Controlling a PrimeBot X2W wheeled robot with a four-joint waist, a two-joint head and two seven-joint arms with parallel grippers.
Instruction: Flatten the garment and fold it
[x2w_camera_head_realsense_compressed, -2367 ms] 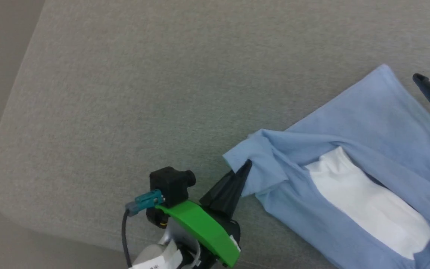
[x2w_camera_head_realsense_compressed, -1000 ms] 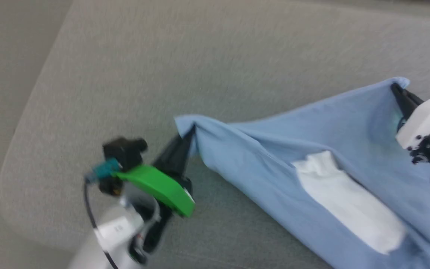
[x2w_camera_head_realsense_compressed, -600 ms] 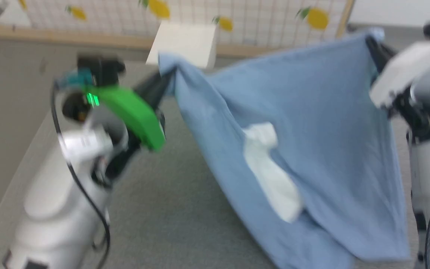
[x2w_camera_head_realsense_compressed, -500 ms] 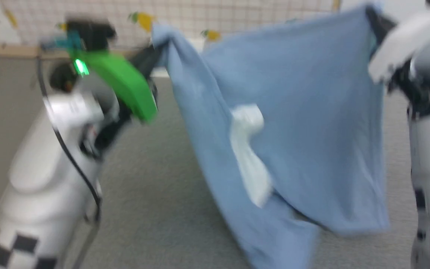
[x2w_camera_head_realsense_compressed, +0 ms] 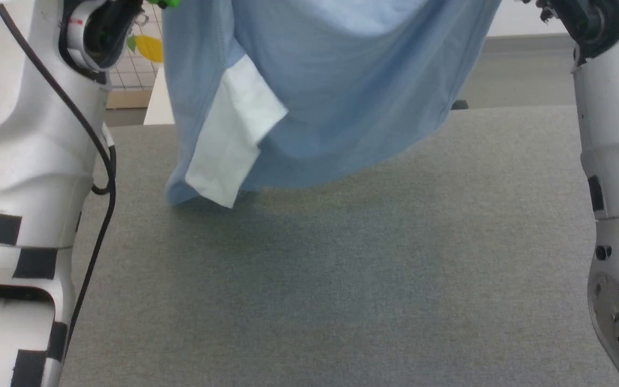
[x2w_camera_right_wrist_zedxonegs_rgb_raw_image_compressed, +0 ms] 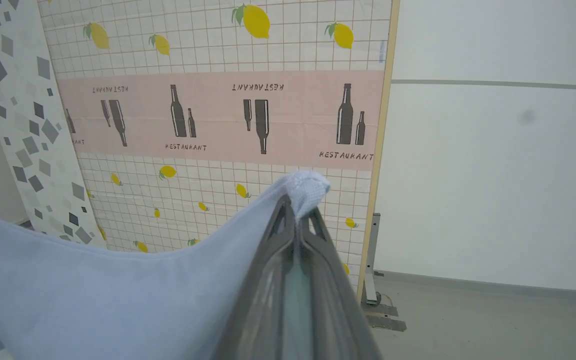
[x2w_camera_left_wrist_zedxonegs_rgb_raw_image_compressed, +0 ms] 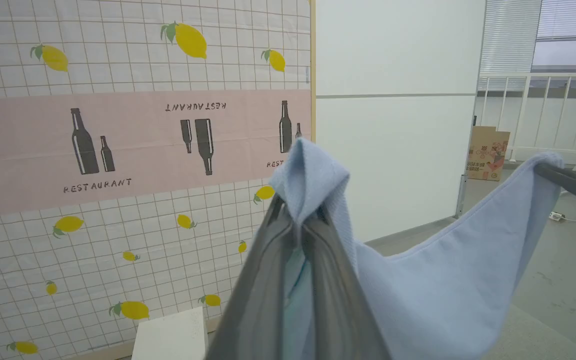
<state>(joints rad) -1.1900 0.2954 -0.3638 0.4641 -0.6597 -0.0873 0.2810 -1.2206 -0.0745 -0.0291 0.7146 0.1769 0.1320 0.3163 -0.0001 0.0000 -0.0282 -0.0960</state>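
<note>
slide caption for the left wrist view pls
Left gripper pinches a corner of the garment, aloft before a patterned wall.

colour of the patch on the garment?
White patch on the light blue garment; head view shows it best.

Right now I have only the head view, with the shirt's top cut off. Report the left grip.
Observer: In the left wrist view the left gripper is shut on a bunched corner of the shirt; cloth pokes past the tips.
Operator: Now the right.
Observer: The right gripper is shut on another corner, a small tuft above its tips.
Operator: Describe the edge between them.
Observer: It sags in a curve from one gripper to the other, not taut.
</note>
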